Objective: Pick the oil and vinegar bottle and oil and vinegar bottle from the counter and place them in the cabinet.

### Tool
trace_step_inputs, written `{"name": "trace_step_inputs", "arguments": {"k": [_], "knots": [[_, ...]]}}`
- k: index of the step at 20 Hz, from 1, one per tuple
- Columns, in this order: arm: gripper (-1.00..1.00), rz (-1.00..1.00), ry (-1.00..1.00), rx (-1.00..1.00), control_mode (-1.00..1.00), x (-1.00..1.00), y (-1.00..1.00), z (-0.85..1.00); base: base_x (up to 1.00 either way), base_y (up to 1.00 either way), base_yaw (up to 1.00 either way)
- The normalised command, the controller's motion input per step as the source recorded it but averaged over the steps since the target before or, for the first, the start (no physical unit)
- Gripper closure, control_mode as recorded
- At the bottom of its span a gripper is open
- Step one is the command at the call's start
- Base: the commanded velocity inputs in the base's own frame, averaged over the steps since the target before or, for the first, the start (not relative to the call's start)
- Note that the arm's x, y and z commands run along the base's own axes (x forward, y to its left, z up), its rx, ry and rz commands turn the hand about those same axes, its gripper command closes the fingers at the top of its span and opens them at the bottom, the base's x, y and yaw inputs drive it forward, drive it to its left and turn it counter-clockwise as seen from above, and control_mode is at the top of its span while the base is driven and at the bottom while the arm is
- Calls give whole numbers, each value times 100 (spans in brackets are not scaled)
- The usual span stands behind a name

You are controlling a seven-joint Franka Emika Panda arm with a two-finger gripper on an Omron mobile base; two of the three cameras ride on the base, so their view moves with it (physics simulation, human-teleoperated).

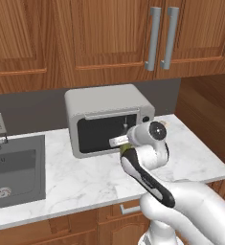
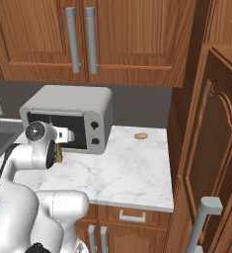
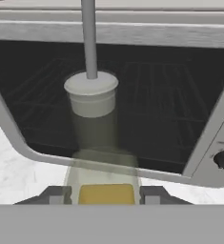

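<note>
A white, grey-veined marble bench (image 1: 80, 179) is seen under reddish-brown wooden wall cupboards (image 1: 85, 38) with grey bar handles (image 1: 153, 38). A silver-grey toaster oven (image 2: 80, 106) is fronted by dark glass. A slim olive-green glass bottle (image 3: 96, 138) is capped pale grey and labelled yellow.

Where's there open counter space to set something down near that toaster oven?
Bare marble lies between the toaster oven and the tall cabinet, save a small brown item near the back wall, and between the sink and the oven. Directly before the oven it is crowded: the gripper holds the olive-green bottle.
</note>
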Motion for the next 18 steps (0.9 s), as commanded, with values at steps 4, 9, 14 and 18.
{"name": "trace_step_inputs", "arguments": {"k": [4,9,14,18], "knots": [[100,4,-2,0,-100,-100,-19,66,0,0,0],[100,6,-4,0,-100,-100,-24,55,0,0,0],[100,7,-4,0,-100,-100,-24,60,0,0,0],[100,8,-10,0,-100,-99,-24,45,0,0,0]]}}
